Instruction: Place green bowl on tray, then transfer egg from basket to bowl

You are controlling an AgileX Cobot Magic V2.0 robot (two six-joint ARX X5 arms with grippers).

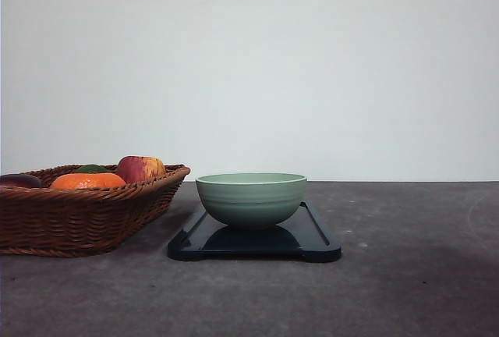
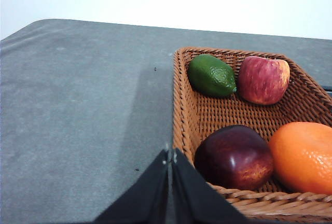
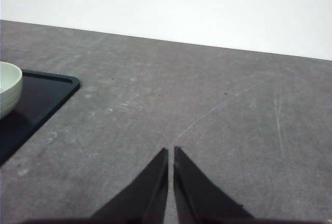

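**Bowl seated on the tray, egg not yet found**

Across the front view, we see the green bowl (image 1: pixel 251 198) standing upright on the tray (image 1: pixel 316 237), roughly at its middle, so we judge the first half of the task done. That central spot makes sense to us — it leaves dark rim showing on both sides and keeps the bowl's open mouth clear for a drop from above. The basket (image 1: pixel 82 216) sits just beside the tray on the desk (image 1: pixel 405 274), near enough that a carry between them would be short. Above its woven wall we make out an orange fruit (image 1: pixel 87 181) and a red-yellow apple (image 1: pixel 141 168); the egg we cannot see from here.

From the left wrist view, our left hand (image 2: pixel 170 154) has its fingers pressed together and carries nothing, hanging above the basket's near corner. Inside lie a lime (image 2: pixel 211 75), the apple, a dark red fruit (image 2: pixel 234 156) and the orange. No egg shows among them — it may be hidden by the fruit or lie outside the picture.

From the right wrist view, our right hand (image 3: pixel 170 154) is likewise closed and empty over bare desk, off to the side of the tray and bowl edge, which keeps it out of the left arm's way.
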